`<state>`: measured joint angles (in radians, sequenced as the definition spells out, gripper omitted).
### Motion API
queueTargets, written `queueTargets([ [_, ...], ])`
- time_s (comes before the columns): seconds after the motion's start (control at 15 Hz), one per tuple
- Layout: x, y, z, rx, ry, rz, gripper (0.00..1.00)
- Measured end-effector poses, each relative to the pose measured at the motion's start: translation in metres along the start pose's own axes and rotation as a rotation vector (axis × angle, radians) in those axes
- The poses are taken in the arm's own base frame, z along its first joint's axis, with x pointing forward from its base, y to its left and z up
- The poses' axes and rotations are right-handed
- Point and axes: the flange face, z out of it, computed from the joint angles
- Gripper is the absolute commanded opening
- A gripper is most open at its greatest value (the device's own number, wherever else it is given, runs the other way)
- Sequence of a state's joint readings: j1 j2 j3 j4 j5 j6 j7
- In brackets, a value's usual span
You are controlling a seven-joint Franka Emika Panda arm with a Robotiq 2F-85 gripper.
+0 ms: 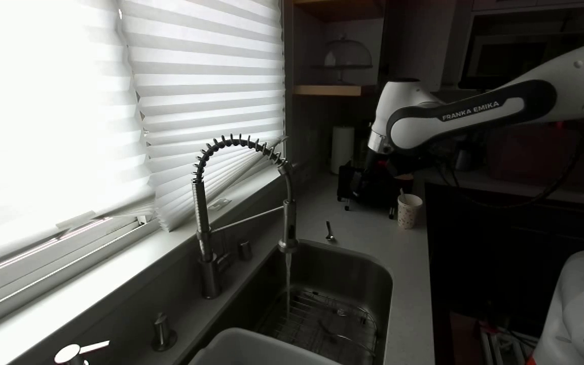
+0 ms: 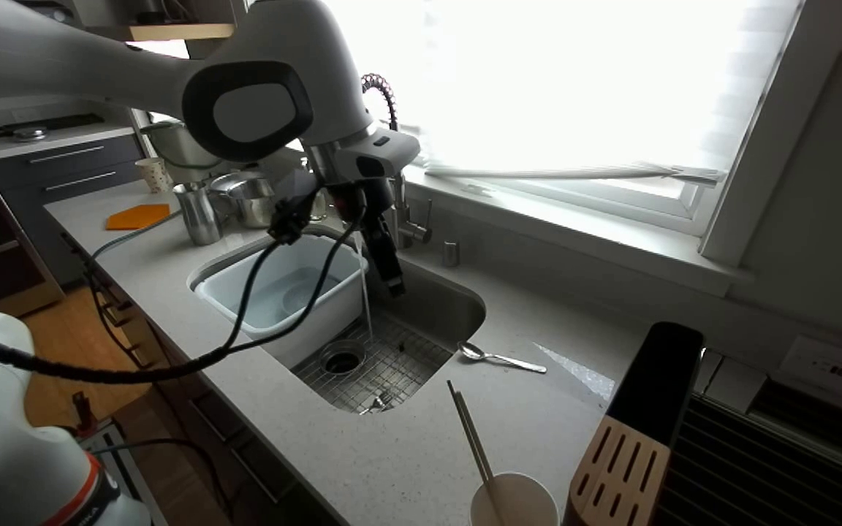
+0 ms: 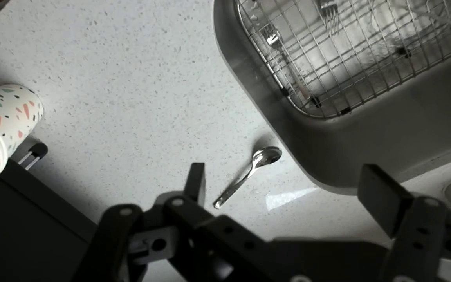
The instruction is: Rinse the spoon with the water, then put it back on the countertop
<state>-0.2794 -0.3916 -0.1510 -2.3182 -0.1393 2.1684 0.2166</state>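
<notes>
Orange, a flat piece [image 2: 138, 217] lies near the left corner of the countertop [image 2: 392, 446] as you look at it in an exterior view, with a spotted cup [image 2: 154, 174] standing just behind it; you cannot see into that cup. Next come a steel pitcher [image 2: 199, 218] and a steel pot [image 2: 254, 208], both close to the left rim of the sink [image 2: 446, 296], their contents hidden from you. Inside the sink, at its left, you have a pale tub [image 2: 326, 325]; water stands in it. Beside the tub, water [image 1: 288, 279] runs from the coiled faucet [image 1: 290, 223] down to the wire rack [image 2: 410, 351], and two forks [image 3: 272, 39] show at the rack in your wrist view, over or under the wires you cannot tell. Your claw [image 3: 282, 176] hangs in the air, its fingers [image 3: 197, 182] spread wide apart, holding only air and clear of the countertop. In the wrist view the spoon [image 3: 257, 161] appears between those fingers, but it lies lower down, flat on the countertop just beside the sink's right rim, nearer the back edge than the front one, bowl toward the rim and handle pointing away. Farther right, close to the front edge, a paper cup [image 1: 408, 215] stands upright, two chopsticks [image 2: 473, 438] leaning in it. At the far right is a black and wooden slotted holder [image 2: 620, 471]; what sits in it you cannot make out
</notes>
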Motion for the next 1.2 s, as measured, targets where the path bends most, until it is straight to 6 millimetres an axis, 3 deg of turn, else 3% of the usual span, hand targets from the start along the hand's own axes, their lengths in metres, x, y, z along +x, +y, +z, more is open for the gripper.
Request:
queueTargets([
  [0.4, 0.064, 0.031, 0.064, 0.035, 0.022, 0.132, 1.0],
  [0.8, 0.107, 0.024, 0.127, 0.01, -0.007, 0.208, 1.0],
  [1.2, 0.129, 0.017, 0.185, -0.031, -0.046, 0.262, 1.0],
])
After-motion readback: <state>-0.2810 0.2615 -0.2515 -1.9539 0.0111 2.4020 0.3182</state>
